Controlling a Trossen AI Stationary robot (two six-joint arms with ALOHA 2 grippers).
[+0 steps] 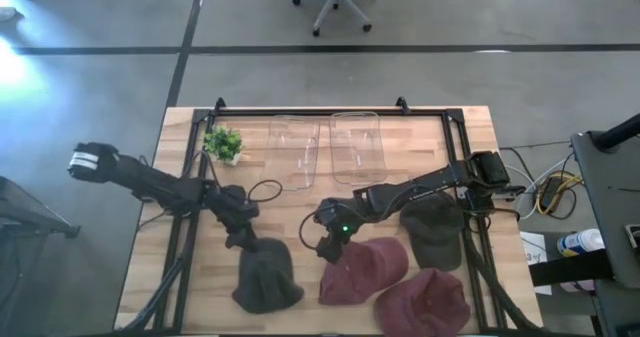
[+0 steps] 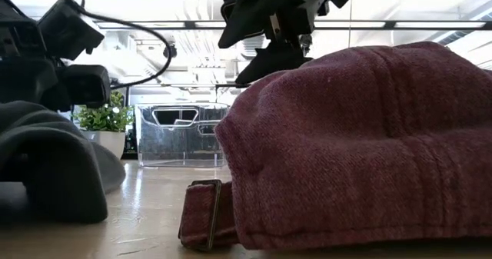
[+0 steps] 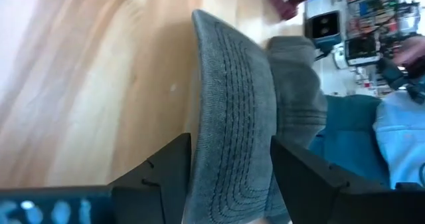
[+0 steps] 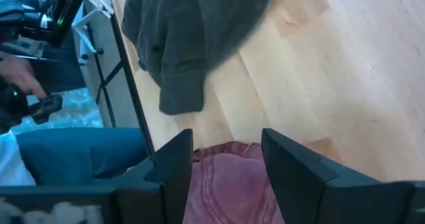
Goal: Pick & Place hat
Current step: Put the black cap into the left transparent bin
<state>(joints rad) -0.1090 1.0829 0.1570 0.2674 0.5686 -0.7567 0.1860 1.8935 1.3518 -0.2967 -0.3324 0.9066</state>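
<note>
Lower left of centre in the high view, the left tool (image 1: 243, 239) stood at the upper edge of the dark grey cap (image 1: 268, 279), which lay on the wooden surface (image 1: 190, 187) near its lower edge. From the left wrist view the cap's stitched brim (image 3: 232, 131) ran lengthwise between the two fingers (image 3: 159, 177), which stood wide on either side of it; whether they pressed it could not be told. The brim's long axis lay in line with the reach of that arm.

At lower centre, the right tool (image 1: 330, 239) hovered over the upper-left edge of a maroon cap (image 1: 362, 270), fingers (image 4: 174, 161) spread and nothing between them. A second maroon cap (image 1: 425, 302) lay lower right, an olive cap (image 1: 432, 232) under the right arm. Two clear bins (image 1: 325, 147) stood at upper centre, well apart from both tools.

Judgement: the left arm was nearer to completing a grasp.
</note>
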